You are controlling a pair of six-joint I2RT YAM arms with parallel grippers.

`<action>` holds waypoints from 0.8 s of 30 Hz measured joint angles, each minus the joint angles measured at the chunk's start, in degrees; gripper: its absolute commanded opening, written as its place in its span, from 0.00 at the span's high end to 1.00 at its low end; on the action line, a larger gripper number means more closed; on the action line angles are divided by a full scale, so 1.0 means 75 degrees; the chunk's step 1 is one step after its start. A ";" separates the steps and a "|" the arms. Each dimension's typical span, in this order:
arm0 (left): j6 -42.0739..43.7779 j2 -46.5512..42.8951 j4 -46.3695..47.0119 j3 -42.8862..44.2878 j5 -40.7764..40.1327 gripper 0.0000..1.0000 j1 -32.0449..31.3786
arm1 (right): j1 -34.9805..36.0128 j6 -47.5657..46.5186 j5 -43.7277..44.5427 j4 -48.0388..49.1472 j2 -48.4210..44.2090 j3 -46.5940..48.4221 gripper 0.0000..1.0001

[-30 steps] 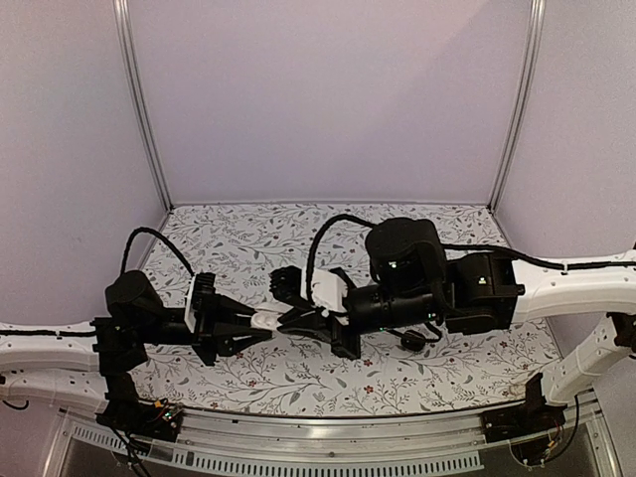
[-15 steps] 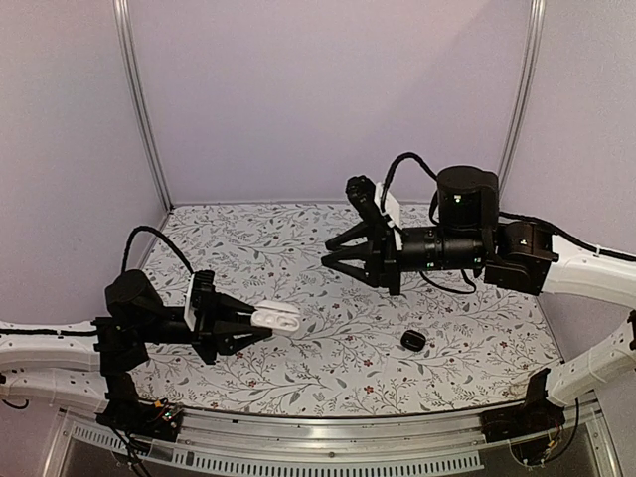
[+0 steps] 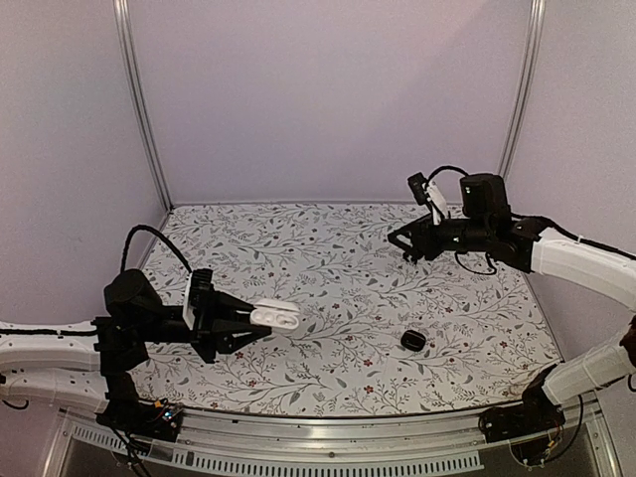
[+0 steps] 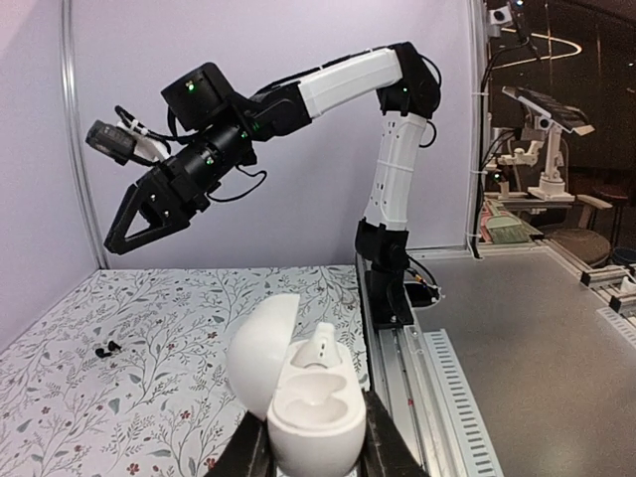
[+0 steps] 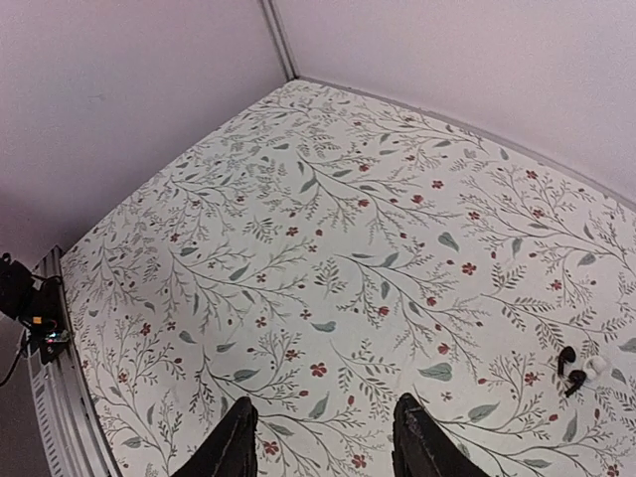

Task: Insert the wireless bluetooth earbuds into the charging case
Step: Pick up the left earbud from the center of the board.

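The left arm lies low at the near left side, and its forearm points to the right, toward the middle. The left tool is held about level, and its two fingers are closed on the sides of a white open case. The right arm reaches in from the right side, raised high and well apart from the left one. The right tool tilts down to the left. Its fingers are spread, with nothing between them.
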 measured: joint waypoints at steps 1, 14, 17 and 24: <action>0.0000 0.0000 0.0000 0.0000 0.0000 1.00 0.0006 | -0.0402 0.0125 0.0076 -0.0058 0.0117 -0.0055 0.55; 0.0000 -0.0009 0.0044 0.0000 -0.0020 1.00 0.0029 | -0.2833 0.0388 0.0871 -0.0393 0.3197 0.0790 0.58; 0.0000 -0.0041 0.0035 0.0000 -0.0035 1.00 0.0041 | -0.2801 0.0259 0.1163 -0.0393 0.4036 0.1434 0.58; 0.0003 -0.0306 0.0035 0.0000 -0.0117 1.00 0.0047 | -0.2795 -0.0035 0.1836 -0.0536 0.5126 0.2428 0.61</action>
